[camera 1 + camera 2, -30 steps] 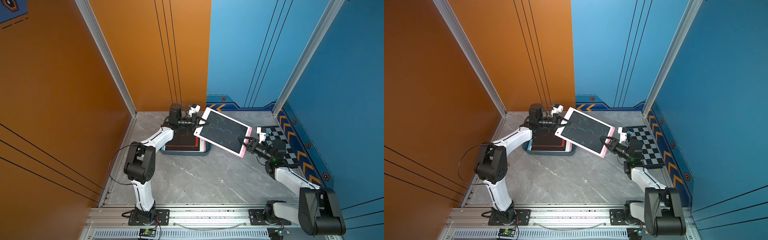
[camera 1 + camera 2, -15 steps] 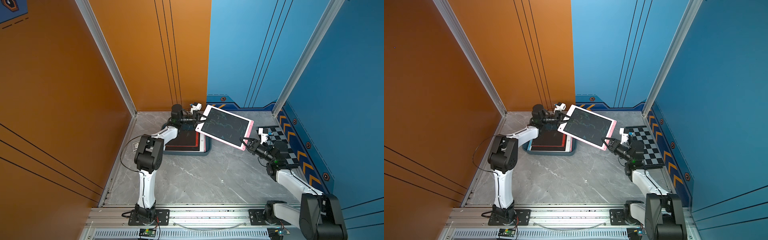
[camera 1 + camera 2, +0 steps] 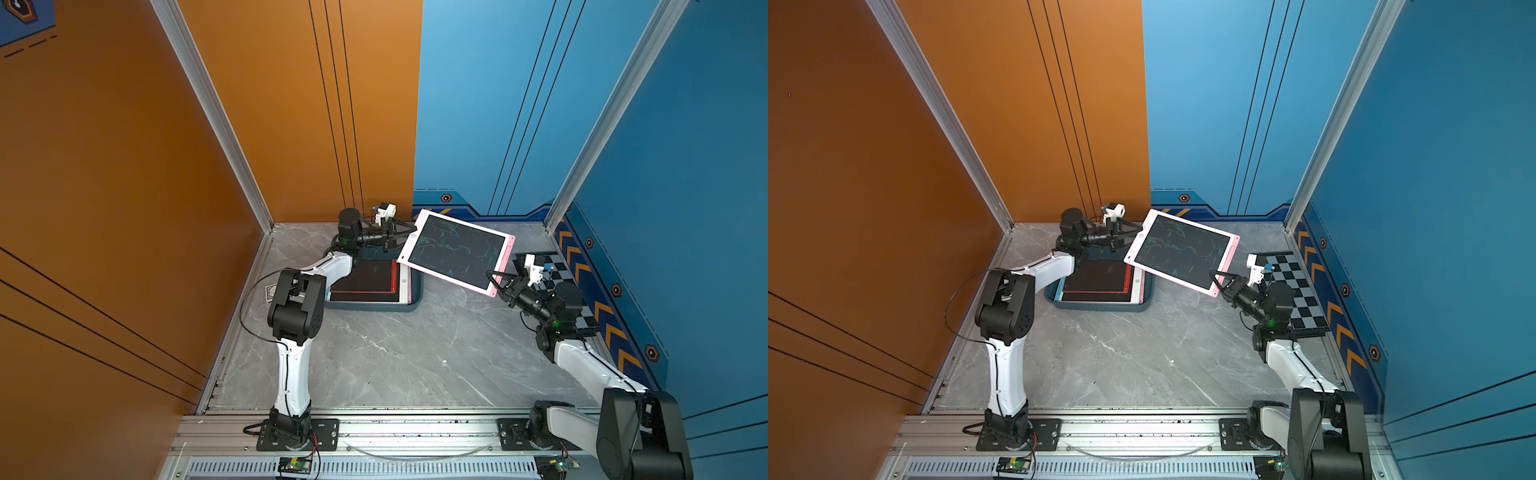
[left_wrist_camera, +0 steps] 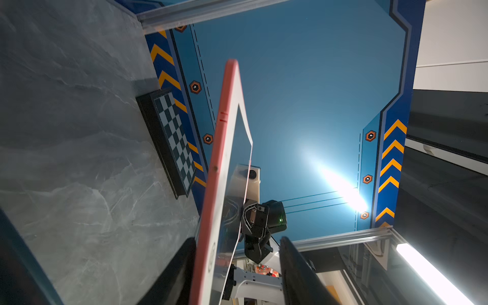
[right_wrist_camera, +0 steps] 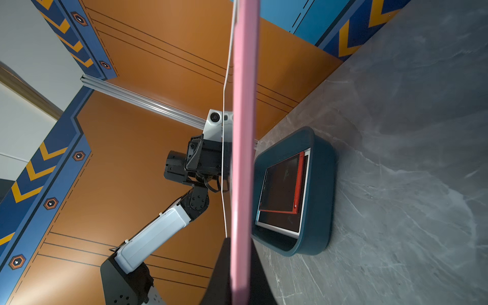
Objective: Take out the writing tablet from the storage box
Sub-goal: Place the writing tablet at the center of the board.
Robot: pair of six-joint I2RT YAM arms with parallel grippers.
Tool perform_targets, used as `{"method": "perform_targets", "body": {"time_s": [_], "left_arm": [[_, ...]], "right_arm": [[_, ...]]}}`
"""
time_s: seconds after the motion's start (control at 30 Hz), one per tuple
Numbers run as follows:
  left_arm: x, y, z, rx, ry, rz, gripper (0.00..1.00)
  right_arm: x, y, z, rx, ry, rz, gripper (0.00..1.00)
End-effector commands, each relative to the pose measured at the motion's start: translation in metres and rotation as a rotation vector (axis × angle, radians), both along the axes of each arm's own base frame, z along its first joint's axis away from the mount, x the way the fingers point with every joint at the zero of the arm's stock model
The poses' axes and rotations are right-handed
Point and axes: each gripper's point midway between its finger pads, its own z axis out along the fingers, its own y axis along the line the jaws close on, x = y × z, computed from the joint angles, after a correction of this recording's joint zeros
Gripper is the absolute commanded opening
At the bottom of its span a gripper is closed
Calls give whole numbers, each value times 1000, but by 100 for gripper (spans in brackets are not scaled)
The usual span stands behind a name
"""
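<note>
Pinching thin rectangular pink writing tablet [image 3: 455,253], right gripper [image 3: 494,283]

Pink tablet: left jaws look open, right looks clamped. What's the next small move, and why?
Probably back the left gripper straight off the edge of the pink tablet. Its jaws stand open around that edge, while the right gripper is shut on the opposite corner, holding it in the air, lifted out of the storage box. Carrying it first might snag.

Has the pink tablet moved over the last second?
Yes. The pink tablet has drifted slightly away from the storage box, covering less of it, and toward the chequered board.
</note>
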Motion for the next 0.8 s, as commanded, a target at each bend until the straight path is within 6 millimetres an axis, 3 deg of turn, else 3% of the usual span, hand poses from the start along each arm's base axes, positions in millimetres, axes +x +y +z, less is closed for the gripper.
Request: {"method": "perform_targets", "body": {"time_s": [0.0, 0.1, 0.3, 0.53, 0.7, 0.77], "left_arm": [[20, 33, 19, -22, -60, 158, 56], [22, 49, 17, -17, -53, 235, 58], [-1, 45, 14, 6, -80, 284, 63], [-18, 18, -5, 71, -55, 312, 65], [-33, 5, -42, 375, -59, 371, 70], [-43, 4, -41, 505, -114, 397, 73]], "right_arm": [[11, -34, 6, 28, -7, -201, 1], [15, -60, -3, 33, 37, -368, 0], [19, -88, 5, 34, 6, -582, 0], [32, -89, 8, 36, -14, -752, 0], [50, -80, 4, 32, -17, -845, 0], [57, -78, 5, 61, -41, -888, 0]]}}
